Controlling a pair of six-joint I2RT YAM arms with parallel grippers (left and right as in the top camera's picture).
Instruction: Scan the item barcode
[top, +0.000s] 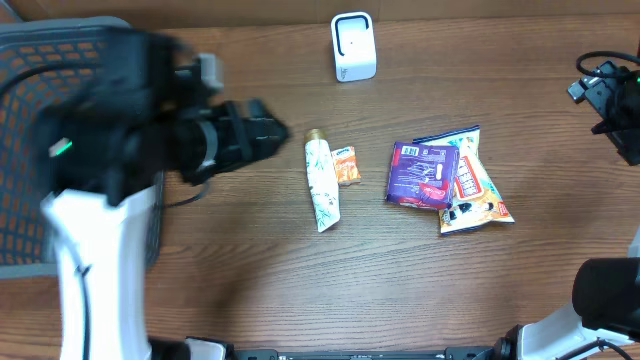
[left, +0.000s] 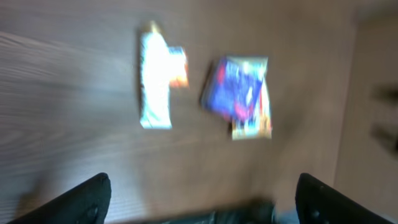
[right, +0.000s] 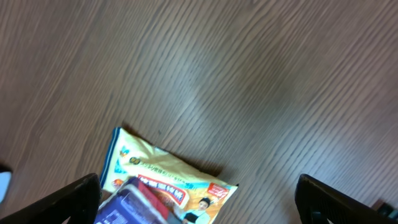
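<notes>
Overhead shows a white tube (top: 322, 185) and a purple packet (top: 424, 174) lying apart on the table (top: 300, 280); left claw (left: 202, 186) and right claw (right: 198, 183) both spread wide, empty.

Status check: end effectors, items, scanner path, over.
Left end effector open, empty. Right end effector open, empty. White tube, orange sachet, purple packet overlapping yellow packet, all lying on table. Nothing between items and scanner.
</notes>
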